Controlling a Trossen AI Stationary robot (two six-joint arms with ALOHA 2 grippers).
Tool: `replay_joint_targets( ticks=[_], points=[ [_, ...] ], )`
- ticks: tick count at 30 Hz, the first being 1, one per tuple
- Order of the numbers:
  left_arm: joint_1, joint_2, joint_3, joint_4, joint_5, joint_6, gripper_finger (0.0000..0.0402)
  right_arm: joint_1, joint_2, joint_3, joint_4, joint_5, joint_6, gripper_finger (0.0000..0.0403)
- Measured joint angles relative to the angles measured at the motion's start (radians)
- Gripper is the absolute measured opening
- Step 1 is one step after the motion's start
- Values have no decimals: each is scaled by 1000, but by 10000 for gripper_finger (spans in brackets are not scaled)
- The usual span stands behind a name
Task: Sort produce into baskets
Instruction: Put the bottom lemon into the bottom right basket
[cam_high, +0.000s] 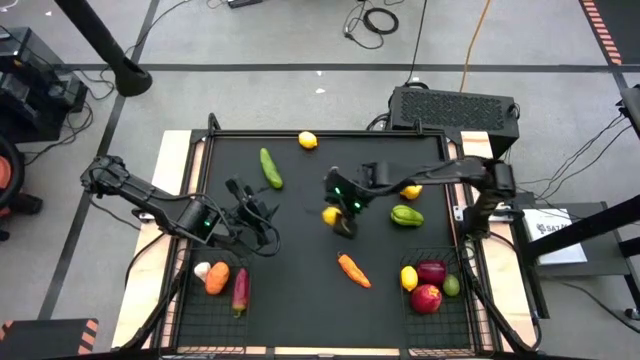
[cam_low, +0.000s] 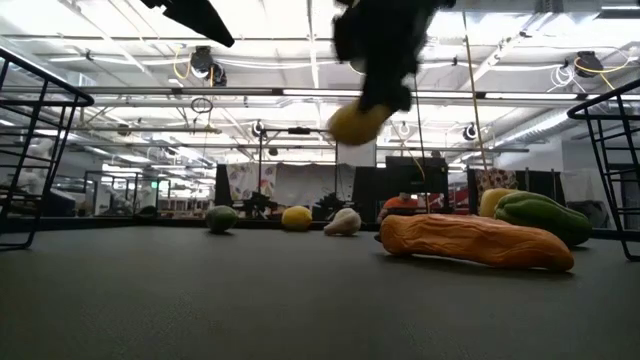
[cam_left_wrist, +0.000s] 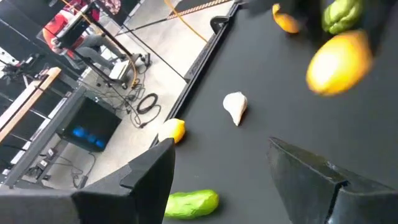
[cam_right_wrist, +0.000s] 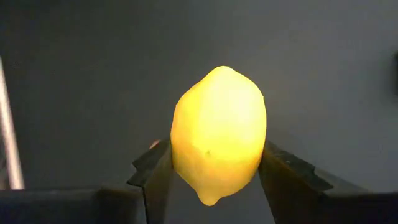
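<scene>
Lemon (cam_right_wrist: 218, 134) clamped in right gripper (cam_high: 334, 214) jaws.
Raised above surface (cam_high: 300, 250), beside green pepper (cam_high: 406, 215); left gripper (cam_high: 262, 222) jaws apart, empty.

A robotics lab: taped concrete floor (cam_high: 300, 40), loose cables (cam_high: 375, 20), ceiling strip lights (cam_low: 420, 95), equipment racks (cam_low: 120, 190).

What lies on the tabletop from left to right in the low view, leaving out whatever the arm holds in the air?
Green cucumber → yellow lemon → white garlic → orange carrot → small yellow piece → green pepper. The small yellow piece behind the pepper overlaps it, but it lies on the tabletop too.
</scene>
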Motion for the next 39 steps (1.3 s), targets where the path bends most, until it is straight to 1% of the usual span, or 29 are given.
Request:
replay_joint_targets(
  ticks=[2,5,9,12,15,18,24,30,33,35,39],
  points=[
    [0,0,1,1,20,0,254,64,-42,0,-77,40,56,203],
    [-4,0,1,5,25,-6,254,167,-106,0,-207,103,163,203],
    [-4,0,1,5,30,-25,254,315,-191,0,-354,190,368,203],
    [-4,0,1,5,41,-26,254,445,-245,0,-446,246,556,203],
    [-4,0,1,5,46,-26,254,579,-289,0,-498,265,746,203],
    [-4,0,1,5,46,-26,254,713,-310,0,-505,277,925,203],
    [-4,0,1,5,46,-26,254,928,-286,0,-509,286,1201,203],
    [-4,0,1,7,46,-26,254,1068,-206,0,-521,283,1359,205],
    [-4,0,1,29,46,-25,254,1116,-149,0,-509,263,1378,217],
    [-4,0,0,60,38,-14,254,1136,-111,0,-521,238,1397,232],
    [-4,0,0,197,15,109,254,1147,-36,0,-575,197,1459,270]
  ],
)
